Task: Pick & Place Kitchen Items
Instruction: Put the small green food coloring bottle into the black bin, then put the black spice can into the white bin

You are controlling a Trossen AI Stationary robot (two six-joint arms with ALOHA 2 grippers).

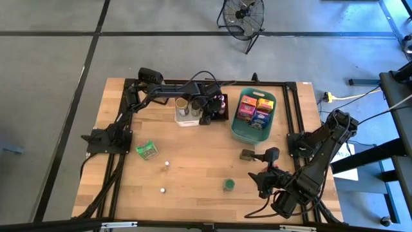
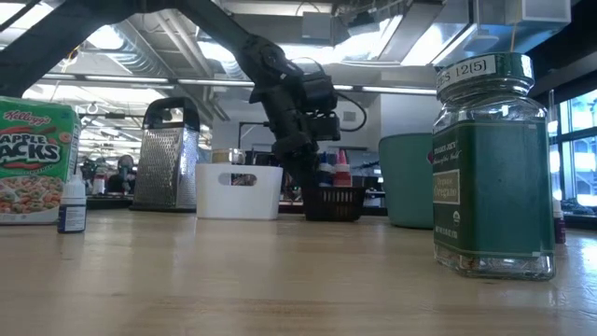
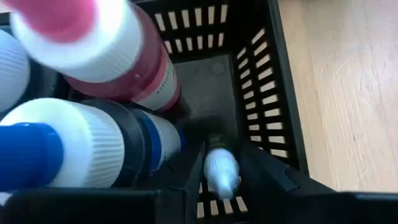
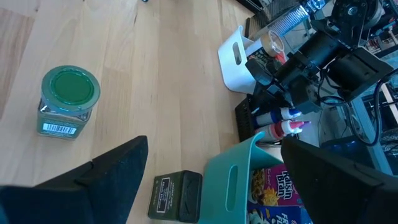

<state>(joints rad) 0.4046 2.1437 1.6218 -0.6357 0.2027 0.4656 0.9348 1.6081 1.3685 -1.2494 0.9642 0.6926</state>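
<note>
Left wrist view only: left gripper (image 3: 221, 180) down inside the black tray (image 3: 273, 93), jaws narrow, a small white-capped bottle (image 3: 221, 171) between them; whether gripped or loose I cannot tell; two larger capped bottles (image 3: 112, 56) beside it.
High view only: teal basket (image 1: 239, 134) holds boxes; green packet (image 1: 147, 150) and two small bottles (image 1: 166, 164) lie apart on the wooden tabletop (image 1: 193, 154).
Low view only: green-lidded jar (image 2: 492, 168) up close; metal grater (image 2: 171, 154) beside the white bin (image 2: 239, 191).
Right gripper (image 4: 211, 180): near the tabletop's front right, jaws wide, empty.
Room: grey floor, a fan (image 1: 243, 16).

Two dark jointed arms (image 1: 174, 90), black cables, seemingly matte pincer fingers (image 4: 112, 171)
</note>
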